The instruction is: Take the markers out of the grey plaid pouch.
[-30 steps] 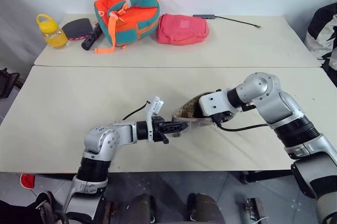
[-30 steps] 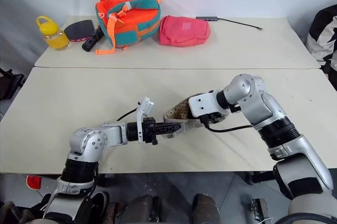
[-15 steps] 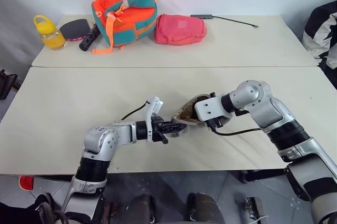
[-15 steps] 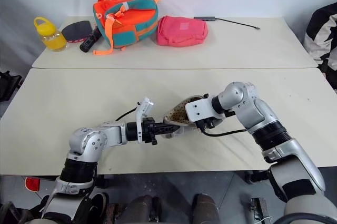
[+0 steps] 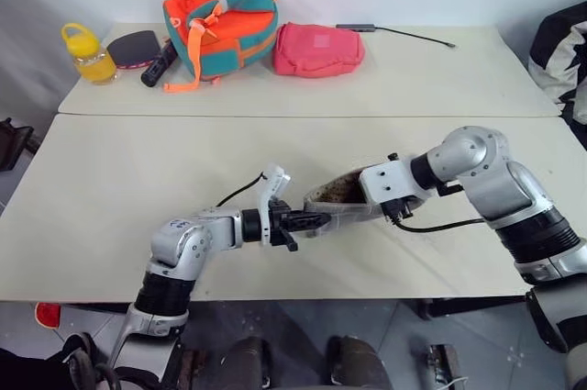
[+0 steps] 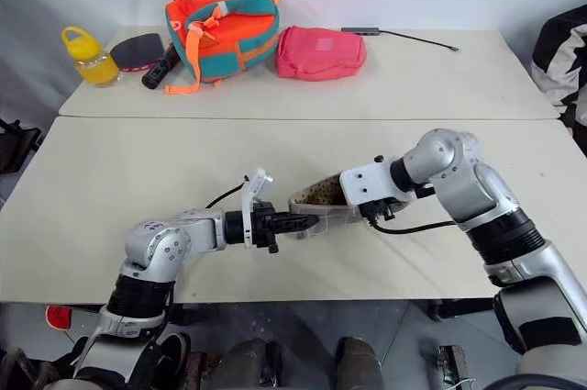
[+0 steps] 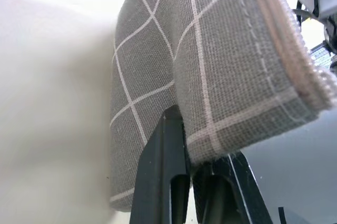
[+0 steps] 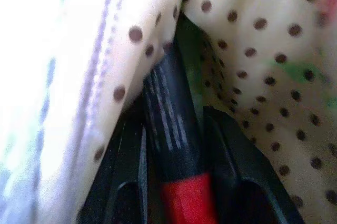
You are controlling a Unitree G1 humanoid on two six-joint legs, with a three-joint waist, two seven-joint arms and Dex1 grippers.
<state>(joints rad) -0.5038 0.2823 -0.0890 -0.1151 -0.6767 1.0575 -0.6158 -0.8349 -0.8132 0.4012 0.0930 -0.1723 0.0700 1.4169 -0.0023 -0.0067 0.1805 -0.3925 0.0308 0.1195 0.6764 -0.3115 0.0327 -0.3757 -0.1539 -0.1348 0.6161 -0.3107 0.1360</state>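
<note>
With its left gripper (image 5: 314, 220) fingers clamped on the near-left end of the grey plaid fabric pouch (image 5: 341, 203), held above the bench (image 5: 110, 188), the right gripper (image 8: 174, 145), inside the dotted lining, is still part open around a black-and-red marker (image 8: 176, 145), not yet closed on it.

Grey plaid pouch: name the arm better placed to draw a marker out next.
Right. The right gripper is inside the grey plaid pouch, fingers part open around a black-and-red marker. The left gripper is shut on the pouch's edge, holding it.
</note>
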